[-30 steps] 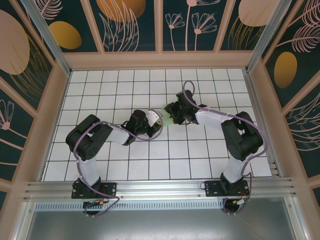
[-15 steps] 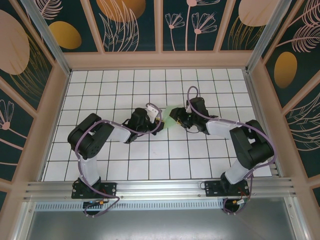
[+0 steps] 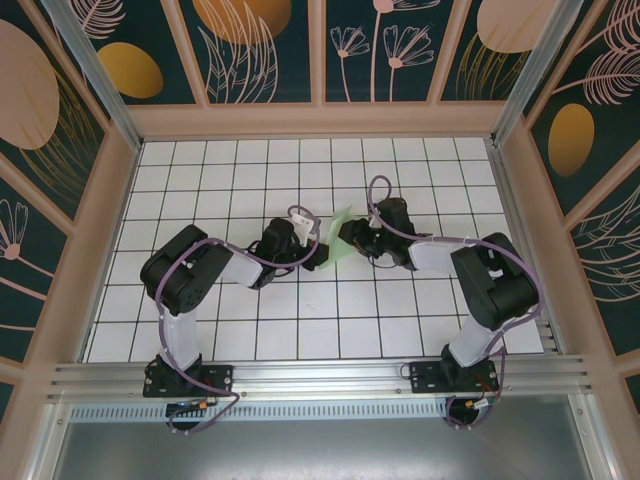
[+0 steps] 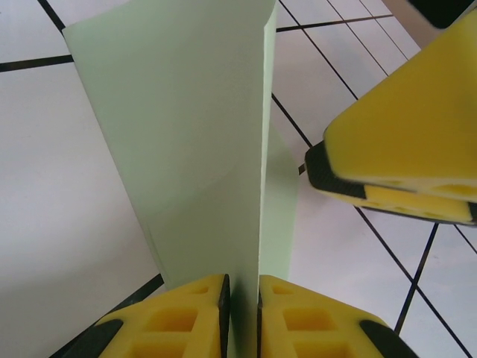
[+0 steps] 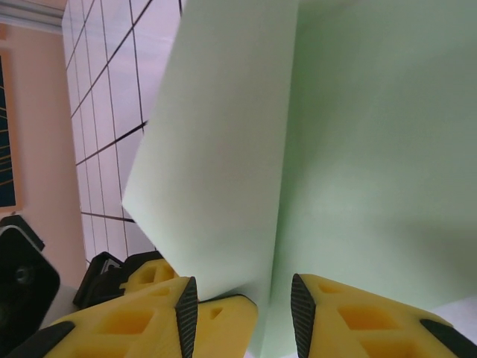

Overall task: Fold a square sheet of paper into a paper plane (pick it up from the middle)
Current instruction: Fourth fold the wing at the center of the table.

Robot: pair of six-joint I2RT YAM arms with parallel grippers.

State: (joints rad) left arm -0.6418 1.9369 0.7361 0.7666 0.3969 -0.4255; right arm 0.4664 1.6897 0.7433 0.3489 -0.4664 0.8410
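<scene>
A floor of white tiles with dark grid lines lies inside a booth of peach-framed, dark teal wall panels painted with leaves and orange discs. Near the middle of that floor a thin, pale mint-green sheet of paper, folded along a sharp lengthwise crease, is held up off the tiles. From the left wrist it rises as a tall folded strip with a second layer showing behind the crease.

At the paper's left end, the left gripper has its two yellow fingers slightly apart around the folded edge, with a small gap between them. At the paper's right end, the right gripper has its yellow, black-edged fingers standing apart, with the crease and one flap running down into the gap. Whether its pads press the paper cannot be told.

Outward from the paper, the black-and-white left arm bends away to one side and the matching right arm to the other, each looped with purple cable.
</scene>
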